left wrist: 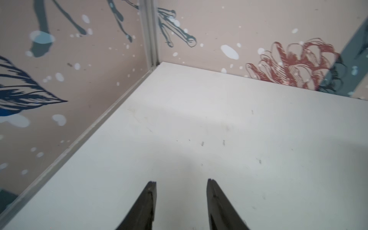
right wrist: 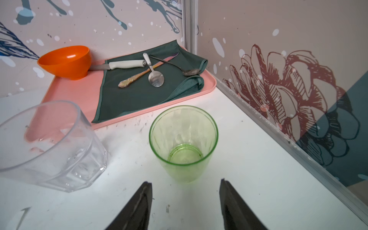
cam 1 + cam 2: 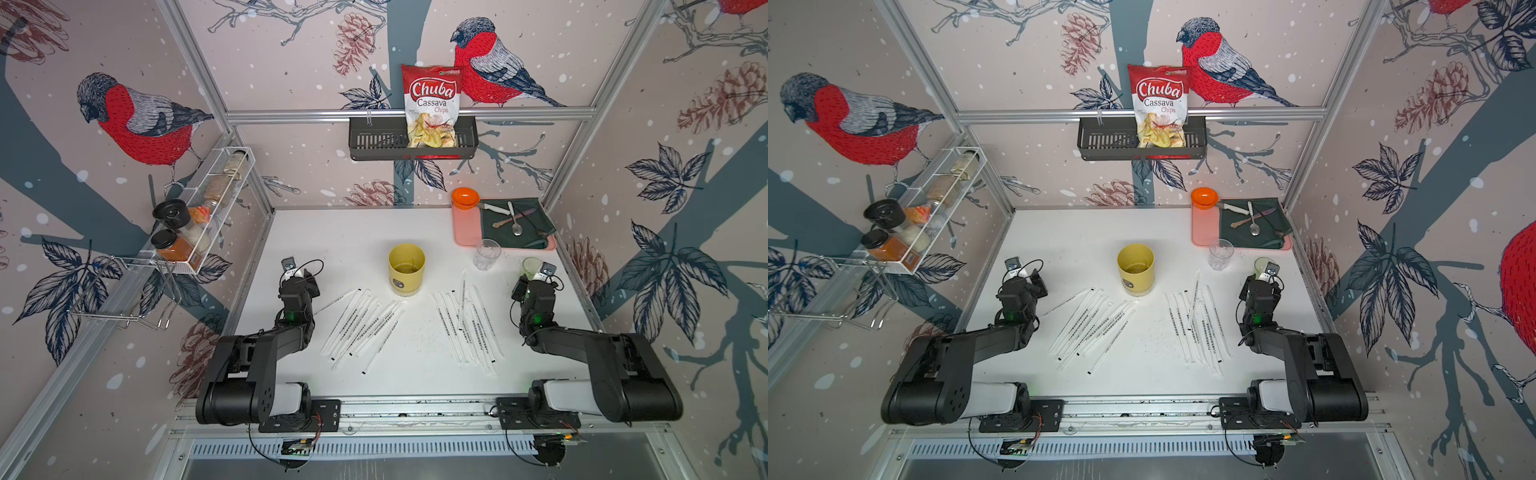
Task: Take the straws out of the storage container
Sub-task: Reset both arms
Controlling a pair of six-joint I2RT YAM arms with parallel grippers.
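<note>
The left gripper (image 1: 181,182) has its two fingers apart with nothing between them, and only the bare white table (image 1: 258,129) lies in front of it. The right gripper (image 2: 185,181) is wide apart too and holds nothing. A green cup (image 2: 183,139) stands just in front of its fingers, in the middle of the right wrist view, and a clear glass (image 2: 49,143) stands near it at the left edge. The straws (image 3: 361,324) lie flat on the table in two loose heaps in the lower middle of both top views, one heap by each arm. The yellow storage cup (image 3: 406,270) stands upright just above the gap between the heaps and looks empty, so the job does not look done. What could go wrong now is a bump. If the right gripper goes forward, it could tip the green cup or knock the glass. The straws are light and loose, so an arm swinging low could sweep them off the table or push the yellow cup over.
</note>
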